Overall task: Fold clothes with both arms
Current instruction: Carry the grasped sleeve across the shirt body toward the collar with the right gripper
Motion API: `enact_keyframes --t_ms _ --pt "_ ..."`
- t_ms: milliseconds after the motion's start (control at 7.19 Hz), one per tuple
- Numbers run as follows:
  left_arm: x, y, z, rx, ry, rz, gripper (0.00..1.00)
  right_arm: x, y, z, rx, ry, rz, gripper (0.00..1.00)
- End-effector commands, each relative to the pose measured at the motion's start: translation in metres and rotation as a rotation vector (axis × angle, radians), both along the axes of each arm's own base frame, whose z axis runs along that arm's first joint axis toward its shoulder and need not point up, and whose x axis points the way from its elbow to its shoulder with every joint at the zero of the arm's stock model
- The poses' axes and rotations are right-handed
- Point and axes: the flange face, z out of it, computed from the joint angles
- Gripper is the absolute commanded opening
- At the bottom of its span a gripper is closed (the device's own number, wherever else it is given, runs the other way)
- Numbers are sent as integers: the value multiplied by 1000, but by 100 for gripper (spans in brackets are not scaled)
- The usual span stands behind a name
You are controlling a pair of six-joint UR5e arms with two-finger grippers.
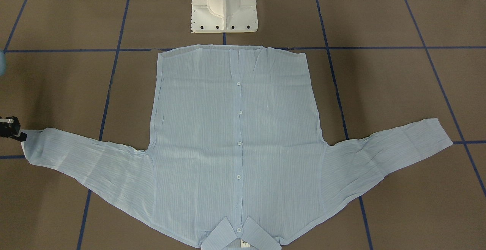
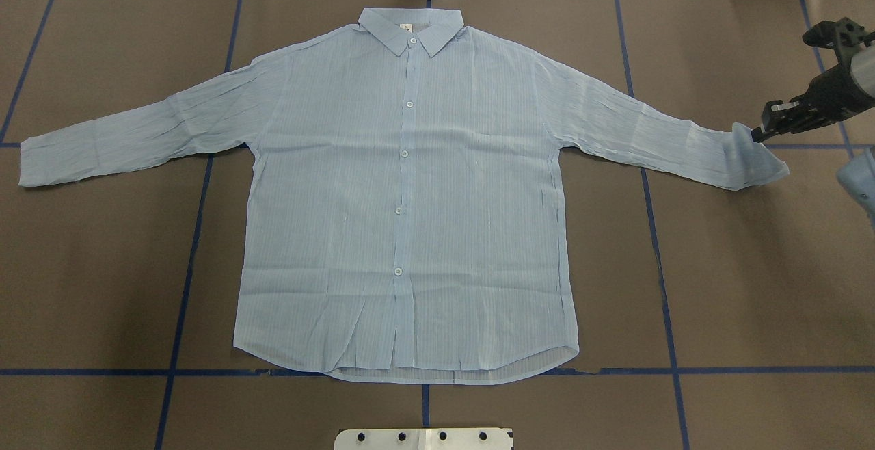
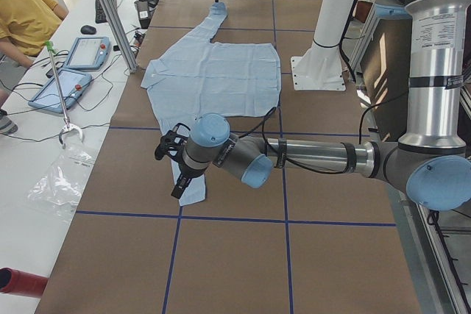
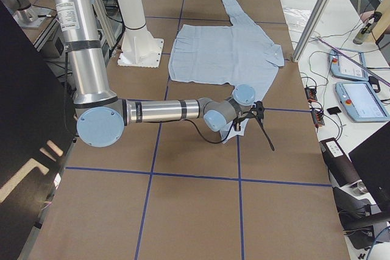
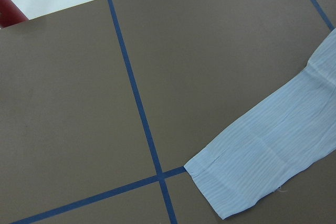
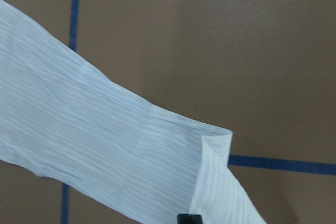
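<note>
Shirt [image 2: 410, 197] lies flat, sleeves stretched sideways; right gripper [image 2: 759, 135] pinches one cuff [image 2: 752, 163], left gripper [image 3: 179, 185] hovers over the opposite cuff [image 2: 37, 159], holding nothing, whether its jaws are open or shut impossible to tell.

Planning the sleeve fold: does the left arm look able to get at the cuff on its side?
Probably yes: the left claw hangs close by that shirt cuff, which lies flat with nothing between them.
</note>
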Motion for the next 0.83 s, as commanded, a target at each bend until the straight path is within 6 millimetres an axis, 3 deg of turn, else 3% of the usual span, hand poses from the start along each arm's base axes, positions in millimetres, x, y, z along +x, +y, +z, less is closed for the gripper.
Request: enact_keyframes --t_ms 0,278,695 --pt "0 0 0 2 0 1 100 -95 -17 -100 -103 -70 40 0" --pt "0 1 1 -1 -1 1 100 -167 -36 -190 -160 -105 134 0" --pt "1 2 0 -2 18 13 100 -298 -80 -332 -174 -119 337 0"
